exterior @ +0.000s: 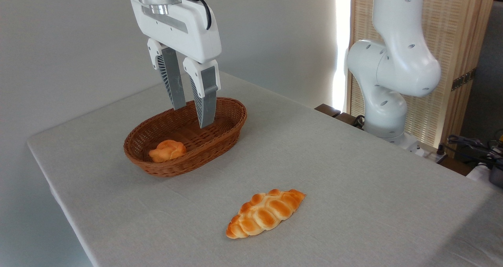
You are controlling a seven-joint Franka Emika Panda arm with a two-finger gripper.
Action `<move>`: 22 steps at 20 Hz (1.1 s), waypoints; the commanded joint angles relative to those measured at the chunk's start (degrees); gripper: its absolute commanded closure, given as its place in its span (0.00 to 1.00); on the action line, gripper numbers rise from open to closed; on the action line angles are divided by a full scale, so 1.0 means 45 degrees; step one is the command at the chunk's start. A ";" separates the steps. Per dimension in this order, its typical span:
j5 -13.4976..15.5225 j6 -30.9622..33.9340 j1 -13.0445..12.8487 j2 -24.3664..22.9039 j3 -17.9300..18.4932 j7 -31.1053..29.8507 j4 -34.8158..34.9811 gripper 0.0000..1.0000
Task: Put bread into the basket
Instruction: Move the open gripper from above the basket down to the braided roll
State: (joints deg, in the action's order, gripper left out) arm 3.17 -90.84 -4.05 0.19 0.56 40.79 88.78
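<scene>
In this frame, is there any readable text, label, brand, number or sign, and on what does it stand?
None: no readable text on the claw, the arm, the basket, the braided bread, the small roll or the table.

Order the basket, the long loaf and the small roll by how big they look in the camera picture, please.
1. Basket, clearly largest.
2. Long loaf, though it lies nearer the camera.
3. Small roll, inside the basket.
</scene>
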 commanded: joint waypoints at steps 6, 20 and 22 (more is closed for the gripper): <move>-0.0119 0.0362 0.0021 0.0016 -0.0006 0.0036 -0.0080 0.00; -0.0157 -0.2350 0.0041 -0.1155 0.0130 0.0056 0.3588 0.00; -0.0216 -0.2955 0.0041 -0.1195 0.0150 0.0230 0.4350 0.00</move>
State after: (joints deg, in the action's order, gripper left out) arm 3.16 -99.45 -3.84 -3.16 0.94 40.80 101.68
